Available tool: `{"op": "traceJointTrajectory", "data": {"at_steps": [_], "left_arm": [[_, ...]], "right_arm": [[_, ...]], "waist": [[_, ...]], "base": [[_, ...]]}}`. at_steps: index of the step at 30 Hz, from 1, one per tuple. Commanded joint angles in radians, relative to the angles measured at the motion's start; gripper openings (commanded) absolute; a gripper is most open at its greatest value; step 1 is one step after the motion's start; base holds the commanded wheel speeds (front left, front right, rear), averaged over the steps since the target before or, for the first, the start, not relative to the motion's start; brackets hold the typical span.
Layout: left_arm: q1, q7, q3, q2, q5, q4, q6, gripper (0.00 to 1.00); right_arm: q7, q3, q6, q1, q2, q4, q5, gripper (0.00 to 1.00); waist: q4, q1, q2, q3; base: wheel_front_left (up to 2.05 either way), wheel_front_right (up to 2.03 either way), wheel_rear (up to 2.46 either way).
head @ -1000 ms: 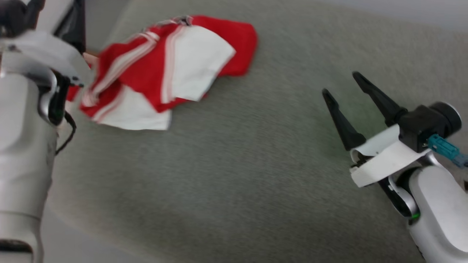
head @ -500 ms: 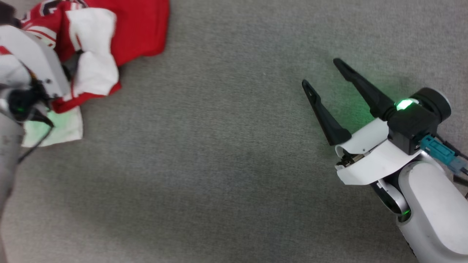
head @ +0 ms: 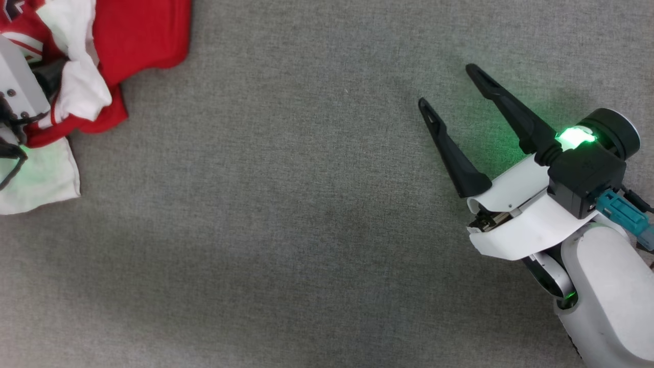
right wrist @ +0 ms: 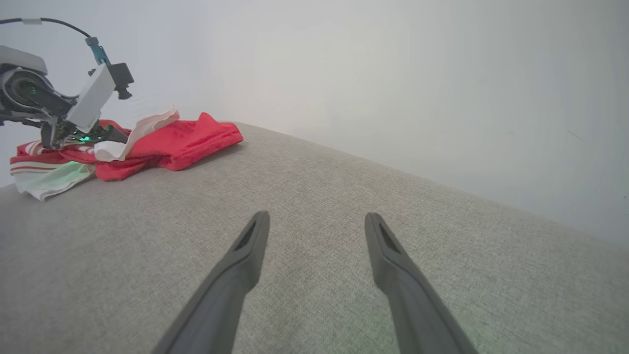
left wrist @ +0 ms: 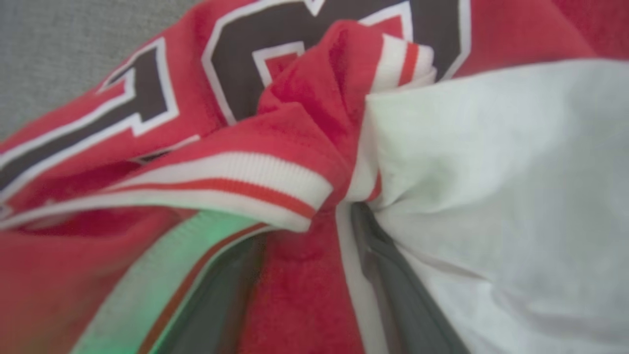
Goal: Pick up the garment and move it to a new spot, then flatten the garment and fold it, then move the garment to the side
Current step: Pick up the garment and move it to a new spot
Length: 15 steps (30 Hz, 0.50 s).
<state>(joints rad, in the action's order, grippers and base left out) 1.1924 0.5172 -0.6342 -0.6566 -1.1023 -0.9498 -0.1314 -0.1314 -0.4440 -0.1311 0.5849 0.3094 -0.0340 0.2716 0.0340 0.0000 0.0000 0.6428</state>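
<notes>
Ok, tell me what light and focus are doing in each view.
Head view: sharp; green glow from the lamp on the right gripper tints the grey surface, and fainter green falls on a white part of the garment. Left wrist view: too close, fabric soft, blurriest along the bottom. Right wrist view: its own fingers blur near the bottom edge; the wall is washed-out pale.

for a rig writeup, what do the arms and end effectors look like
Right end effector: two long tapering black fingers, curved white shell, black block with a green light, teal connector, pale grey forearm. Left end effector: white housing, thin black cable.
</notes>
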Motion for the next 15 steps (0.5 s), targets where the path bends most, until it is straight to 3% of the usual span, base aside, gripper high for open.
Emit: {"op": "traceJointTrajectory", "data": {"at_steps": [1,6,12,15], "left_arm": [[-0.126,0.049,-0.093,0.146,-0.008,-0.021,0.002,0.0],[-0.095,-0.051,-0.106,0.11,-0.02,-0.004,0.001,0.0],[-0.034,-0.298,-0.128,0.06,0.034,-0.019,0.001,0.0],[-0.021,-0.356,-0.139,0.046,0.044,-0.026,0.001,0.0]], "right_arm": [[0.001,0.001,0.001,0.006,-0.004,-0.004,-0.007,1.0],[-0.011,0.0,0.001,0.009,-0.011,0.008,-0.002,1.0],[-0.045,0.013,0.001,-0.028,-0.025,0.056,0.026,1.0],[-0.057,0.023,0.001,-0.037,-0.032,0.071,0.036,1.0]], "waist": [[0.001,0.0,0.0,-0.003],[0.012,0.0,0.0,-0.03],[0.021,0.0,0.0,-0.124],[0.018,0.0,0.0,-0.161]], "base": [[0.0,0.0,0.0],[0.0,0.0,0.0],[0.0,0.0,0.0],[0.0,0.0,0.0]]}}
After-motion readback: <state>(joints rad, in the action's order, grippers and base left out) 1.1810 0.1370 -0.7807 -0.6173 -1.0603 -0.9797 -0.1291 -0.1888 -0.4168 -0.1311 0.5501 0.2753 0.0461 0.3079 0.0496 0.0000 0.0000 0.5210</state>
